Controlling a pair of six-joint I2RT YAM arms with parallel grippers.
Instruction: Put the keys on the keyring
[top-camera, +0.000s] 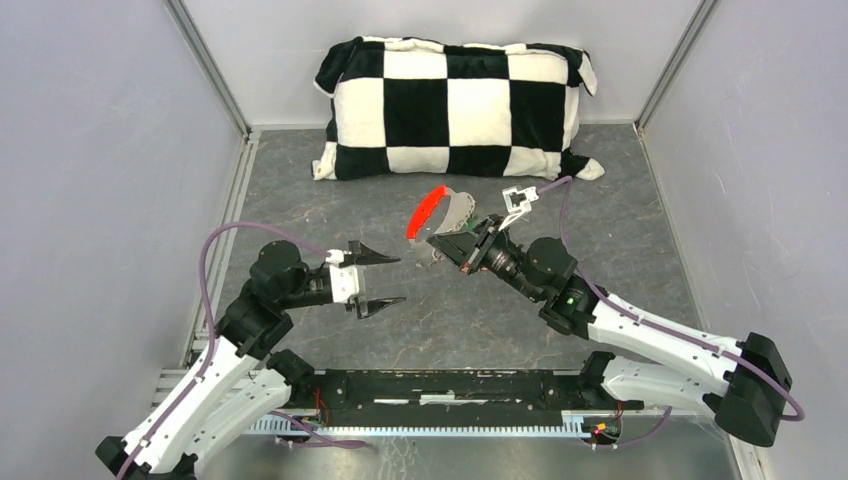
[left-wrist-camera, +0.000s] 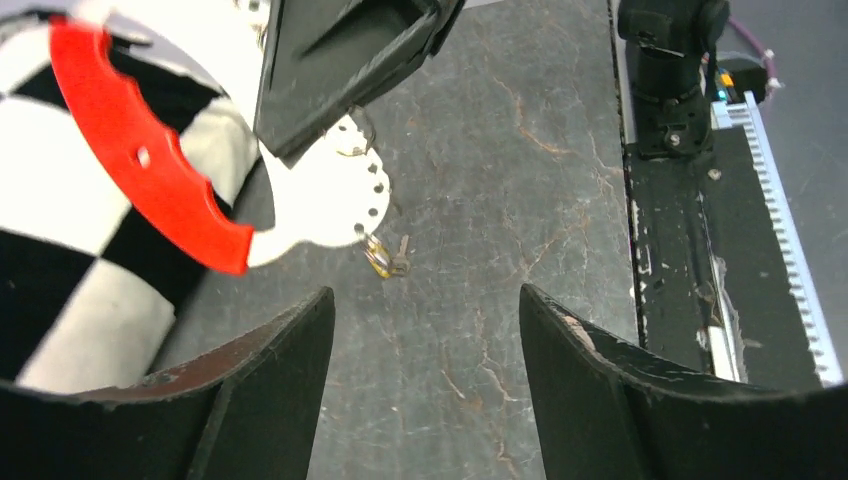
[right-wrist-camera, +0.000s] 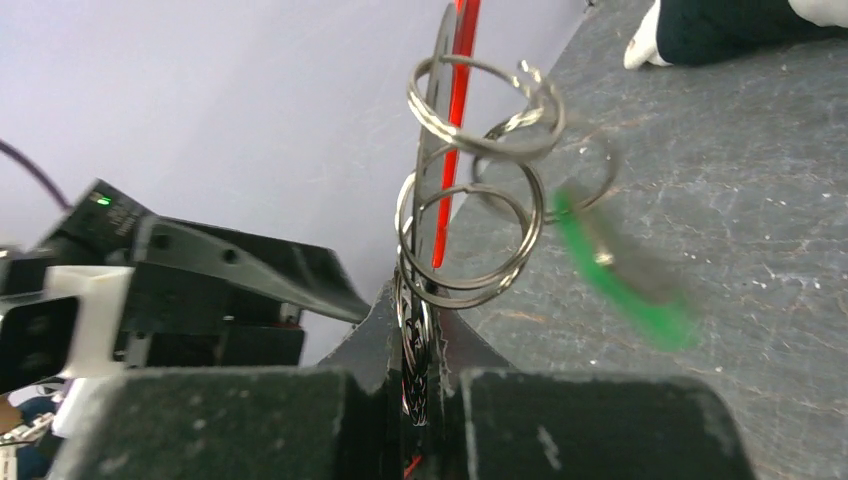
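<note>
My right gripper is shut on the keyring and holds it above the table. The keyring is several silver rings with a curved red tag and a white perforated disc. The green-headed key hangs from a ring and is blurred. A small brass key dangles below the disc's edge. In the right wrist view the fingers pinch the disc, seen edge-on. My left gripper is open and empty, to the left of the keyring and a little nearer. Its fingertips are apart from the brass key.
A black-and-white checkered pillow lies at the back of the grey mat. A black rail runs along the near edge between the arm bases. Grey walls close in the left and right sides.
</note>
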